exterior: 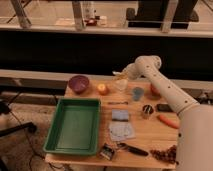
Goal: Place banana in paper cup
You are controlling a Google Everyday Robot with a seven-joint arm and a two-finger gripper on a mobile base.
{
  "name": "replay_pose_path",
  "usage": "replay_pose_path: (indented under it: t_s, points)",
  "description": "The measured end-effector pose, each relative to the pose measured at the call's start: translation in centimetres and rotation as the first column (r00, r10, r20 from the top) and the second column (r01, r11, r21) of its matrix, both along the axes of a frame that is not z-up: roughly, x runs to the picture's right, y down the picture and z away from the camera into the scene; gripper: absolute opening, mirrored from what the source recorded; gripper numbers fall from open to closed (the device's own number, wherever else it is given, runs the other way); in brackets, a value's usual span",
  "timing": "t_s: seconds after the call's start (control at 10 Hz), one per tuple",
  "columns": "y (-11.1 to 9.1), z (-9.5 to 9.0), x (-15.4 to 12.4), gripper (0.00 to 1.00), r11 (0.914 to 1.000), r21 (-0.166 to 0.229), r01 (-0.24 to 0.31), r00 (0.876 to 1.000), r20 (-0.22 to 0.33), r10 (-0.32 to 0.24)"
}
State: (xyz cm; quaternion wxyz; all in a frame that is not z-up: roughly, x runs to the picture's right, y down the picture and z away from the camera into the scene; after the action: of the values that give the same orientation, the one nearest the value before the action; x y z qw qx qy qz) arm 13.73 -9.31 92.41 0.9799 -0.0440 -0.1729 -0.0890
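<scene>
My gripper is at the back middle of the wooden table, at the end of the white arm reaching in from the right. It is shut on the pale yellow banana, which sticks out to the left. The white-cream paper cup stands directly below the gripper, and the banana hangs just above its rim. The cup's top is partly hidden by the gripper.
A purple bowl and an orange fruit sit left of the cup. A blue-grey cup, a metallic cup and a carrot lie right. A green tray fills the left. Cloths and a black-handled tool lie in front.
</scene>
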Motion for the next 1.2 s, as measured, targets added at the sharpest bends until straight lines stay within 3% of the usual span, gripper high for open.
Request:
replay_pose_path:
  t_s: [1.0, 1.2]
  points:
    - [-0.9, -1.5, -0.9, 0.00, 0.9989, 0.047, 0.008, 1.000, 0.015, -0.009]
    - [-0.9, -1.7, -1.1, 0.05, 0.9989, 0.045, 0.013, 1.000, 0.017, -0.014]
